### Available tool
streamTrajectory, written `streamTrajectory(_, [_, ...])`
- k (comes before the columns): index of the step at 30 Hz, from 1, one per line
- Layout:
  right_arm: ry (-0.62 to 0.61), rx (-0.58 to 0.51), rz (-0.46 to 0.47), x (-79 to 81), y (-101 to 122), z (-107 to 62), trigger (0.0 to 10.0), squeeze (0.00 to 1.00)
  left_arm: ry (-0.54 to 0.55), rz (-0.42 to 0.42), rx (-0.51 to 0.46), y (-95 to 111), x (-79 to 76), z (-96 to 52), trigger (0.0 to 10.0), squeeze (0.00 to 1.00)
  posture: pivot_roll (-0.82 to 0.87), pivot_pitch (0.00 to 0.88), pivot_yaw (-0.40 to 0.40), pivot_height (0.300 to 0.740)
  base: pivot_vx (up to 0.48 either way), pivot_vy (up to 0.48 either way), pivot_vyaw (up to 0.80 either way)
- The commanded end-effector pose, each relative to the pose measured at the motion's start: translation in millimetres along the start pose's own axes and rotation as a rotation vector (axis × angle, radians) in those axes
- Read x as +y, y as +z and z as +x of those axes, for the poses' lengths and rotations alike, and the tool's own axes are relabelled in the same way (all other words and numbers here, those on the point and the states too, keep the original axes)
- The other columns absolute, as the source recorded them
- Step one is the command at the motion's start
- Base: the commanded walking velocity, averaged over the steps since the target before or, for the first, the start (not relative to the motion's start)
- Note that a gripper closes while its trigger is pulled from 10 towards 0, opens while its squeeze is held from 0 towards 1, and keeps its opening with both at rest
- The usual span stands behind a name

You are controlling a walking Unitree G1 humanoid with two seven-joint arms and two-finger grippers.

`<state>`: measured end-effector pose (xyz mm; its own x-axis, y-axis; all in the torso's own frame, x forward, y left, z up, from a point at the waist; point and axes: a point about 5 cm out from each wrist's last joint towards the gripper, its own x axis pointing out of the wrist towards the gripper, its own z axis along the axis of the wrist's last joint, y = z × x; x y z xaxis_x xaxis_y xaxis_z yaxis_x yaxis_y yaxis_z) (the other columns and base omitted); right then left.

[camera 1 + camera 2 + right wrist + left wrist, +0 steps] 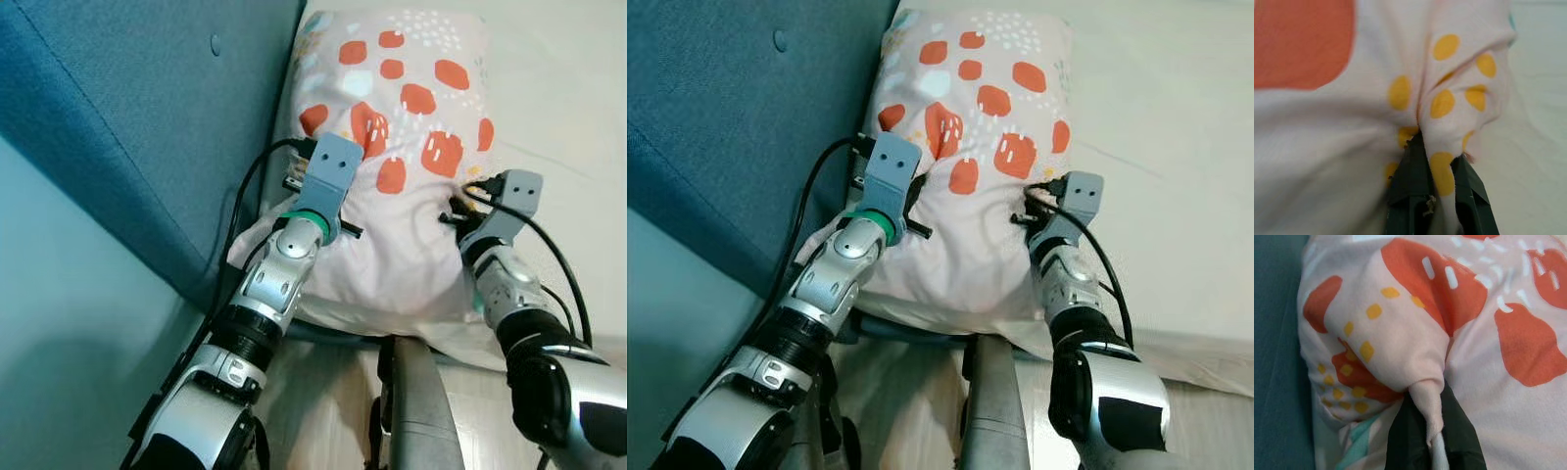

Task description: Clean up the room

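Both tools (1432, 440) (1442, 196) pinch the pillow (392, 147) wedged against the blue headboard (147, 108), on the mattress (558, 108)

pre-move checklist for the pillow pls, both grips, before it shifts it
1. Left gripper pinches a fold of the pink pillow with orange blotches: ok.
2. Right gripper pinches a yellow-dotted fold: ok.
3. Both grips deep enough to hold the pillow's weight: cannot tell.
4. Pillow lies on the cream mattress, beside the teal upholstered headboard: ok.
5. Black wrist cables free of the fabric: cannot tell.
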<state>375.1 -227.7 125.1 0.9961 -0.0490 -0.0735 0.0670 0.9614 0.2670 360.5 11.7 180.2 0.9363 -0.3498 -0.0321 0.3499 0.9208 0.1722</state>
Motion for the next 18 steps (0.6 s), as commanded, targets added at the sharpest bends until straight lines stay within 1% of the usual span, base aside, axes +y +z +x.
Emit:
streamTrajectory(1, [-0.028, 0.056, 0.054, 0.0, -13, -2.2, 0.0, 0.00, -0.030, -0.023, -0.036, 11, -14.8, 3.6, 0.0, 0.00, -0.01, 0.176, 0.105, 0.575, 0.000, 0.000, 0.00])
streamTrajectory(3, [-0.024, 0.049, 0.056, 0.8, -10, -1.3, 0.0, 0.00, -0.030, -0.022, -0.038, 11, -14.2, 3.9, 0.0, 0.00, -0.01, 0.175, 0.105, 0.575, 0.000, 0.000, 0.00])
streamTrajectory(5, [-0.020, 0.041, 0.049, 1.1, -7, -0.2, 0.0, 0.00, -0.036, -0.020, -0.016, 5, -13.0, 3.2, 0.0, 0.00, -0.01, 0.169, 0.102, 0.575, 0.000, 0.000, 0.00])
streamTrajectory(6, [-0.023, 0.039, 0.043, 0.5, -7, -0.2, 2.2, 0.00, -0.036, -0.020, -0.001, 2, -12.3, 2.6, 0.0, 0.00, -0.01, 0.168, 0.101, 0.575, 0.000, 0.000, 0.00])
streamTrajectory(7, [-0.019, 0.032, 0.041, 0.5, -6, -0.3, 10.0, 0.00, -0.030, -0.012, 0.014, -2, -11.1, 1.7, 10.0, 0.00, -0.01, 0.165, 0.100, 0.575, 0.000, 0.000, 0.00])
streamTrajectory(11, [-0.009, 0.021, 0.029, 1.2, -6, -0.9, 10.0, 0.00, -0.021, -0.002, 0.024, -7, -8.7, 0.3, 10.0, 0.00, -0.01, 0.162, 0.100, 0.575, 0.000, 0.000, 0.00])
streamTrajectory(12, [0.007, 0.020, 0.032, 3.0, -7, -1.3, 10.0, 0.00, -0.008, 0.008, 0.023, -9, -6.5, 0.1, 10.0, 0.73, -0.01, 0.159, 0.098, 0.575, 0.000, 0.000, 0.00])
streamTrajectory(13, [0.022, 0.020, 0.037, 4.7, -9, -1.7, 10.0, 0.00, -0.003, 0.008, 0.021, -10, -5.0, 0.2, 10.0, 1.00, -0.01, 0.156, 0.097, 0.575, 0.000, 0.000, 0.00])
streamTrajectory(17, [0.045, 0.022, 0.042, 7.1, -11, -2.4, 10.0, 0.00, 0.007, 0.012, 0.013, -10, -3.2, 1.1, 10.0, 1.00, -0.01, 0.155, 0.096, 0.575, 0.000, 0.000, 0.00])
streamTrajectory(18, [0.067, 0.030, 0.050, 8.0, -15, -4.2, 10.0, 0.00, 0.015, 0.018, -0.003, -8, -1.5, 1.4, 10.0, 1.00, -0.01, 0.146, 0.089, 0.575, 0.000, 0.000, 0.00])
